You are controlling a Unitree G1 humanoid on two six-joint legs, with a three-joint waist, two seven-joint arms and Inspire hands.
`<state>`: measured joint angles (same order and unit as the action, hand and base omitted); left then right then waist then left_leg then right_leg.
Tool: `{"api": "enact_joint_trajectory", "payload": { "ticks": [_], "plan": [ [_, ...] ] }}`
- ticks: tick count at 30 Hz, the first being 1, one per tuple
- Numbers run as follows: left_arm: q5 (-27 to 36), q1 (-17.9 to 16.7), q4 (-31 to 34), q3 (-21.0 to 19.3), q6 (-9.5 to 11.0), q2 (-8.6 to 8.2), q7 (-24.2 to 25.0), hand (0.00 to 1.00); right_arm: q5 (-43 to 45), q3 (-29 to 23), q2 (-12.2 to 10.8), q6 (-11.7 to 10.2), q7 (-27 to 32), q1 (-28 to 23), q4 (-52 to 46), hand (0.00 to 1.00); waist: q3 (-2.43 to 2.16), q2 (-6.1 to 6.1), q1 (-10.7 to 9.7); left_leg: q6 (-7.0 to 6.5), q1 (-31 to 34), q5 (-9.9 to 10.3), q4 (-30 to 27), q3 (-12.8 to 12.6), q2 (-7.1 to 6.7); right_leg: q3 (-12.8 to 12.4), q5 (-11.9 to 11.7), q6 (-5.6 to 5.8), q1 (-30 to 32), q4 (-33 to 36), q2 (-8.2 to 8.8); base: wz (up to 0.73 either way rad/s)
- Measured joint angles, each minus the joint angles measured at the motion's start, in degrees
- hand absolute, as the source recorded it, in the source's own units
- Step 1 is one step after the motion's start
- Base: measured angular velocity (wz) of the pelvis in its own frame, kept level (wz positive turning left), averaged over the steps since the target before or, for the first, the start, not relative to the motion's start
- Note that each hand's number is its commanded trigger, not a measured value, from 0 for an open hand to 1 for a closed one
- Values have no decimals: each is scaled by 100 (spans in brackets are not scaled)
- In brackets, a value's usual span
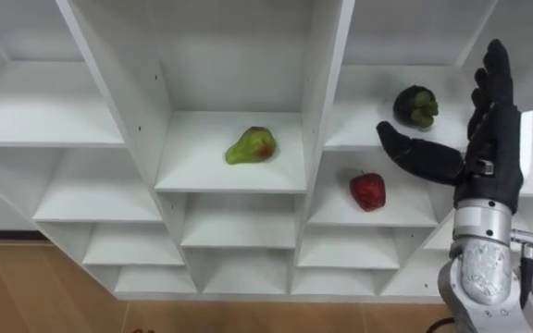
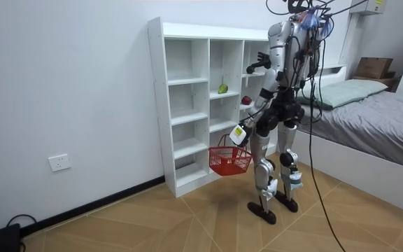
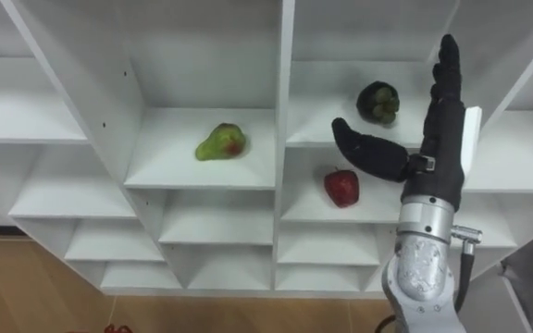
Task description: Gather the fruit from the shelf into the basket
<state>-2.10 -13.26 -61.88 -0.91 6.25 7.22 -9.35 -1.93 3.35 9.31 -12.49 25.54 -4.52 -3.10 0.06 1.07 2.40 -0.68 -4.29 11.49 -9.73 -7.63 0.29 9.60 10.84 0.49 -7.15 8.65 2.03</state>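
**Right hand [image 1: 489,139] open before three fruits**

Fingers straight, thumb spread, it holds nothing. One dark fruit [image 1: 415,106] lies beside it in the closet [image 1: 329,55]. One red apple [image 1: 367,191] sits a shelf lower, and one green pear [image 1: 251,146] is in the middle column. The left hand [image 2: 238,133], lowered, grips one red basket [image 2: 229,161].
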Motion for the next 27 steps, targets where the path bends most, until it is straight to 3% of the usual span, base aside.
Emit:
{"api": "enact_joint_trajectory", "payload": {
  "ticks": [11, 17, 27],
  "plan": [
    [-129, -26, -2, -27, -260, 12, -34, 100, -45, -13, 188, 211, -144, 114, 475, 0, 11, 162, 223, 8, 34, -43, 10, 40, -2, 147, -1, -2, -18, 9, 18, 1],
    [-263, 13, -2, -240, -495, 3, -26, 100, -105, -68, 187, 349, -203, 601, 654, 0, 12, 178, 235, 1, 95, -62, 5, 84, -15, 197, -8, -13, 11, 8, 29, 3],
    [-520, 25, 20, -251, -729, 3, -18, 100, -99, -84, 183, 634, -440, 1034, 1133, 0, 14, 186, 237, -4, 108, -75, -23, 176, -29, 368, -8, -12, -5, 0, 52, 7]
  ]
}}
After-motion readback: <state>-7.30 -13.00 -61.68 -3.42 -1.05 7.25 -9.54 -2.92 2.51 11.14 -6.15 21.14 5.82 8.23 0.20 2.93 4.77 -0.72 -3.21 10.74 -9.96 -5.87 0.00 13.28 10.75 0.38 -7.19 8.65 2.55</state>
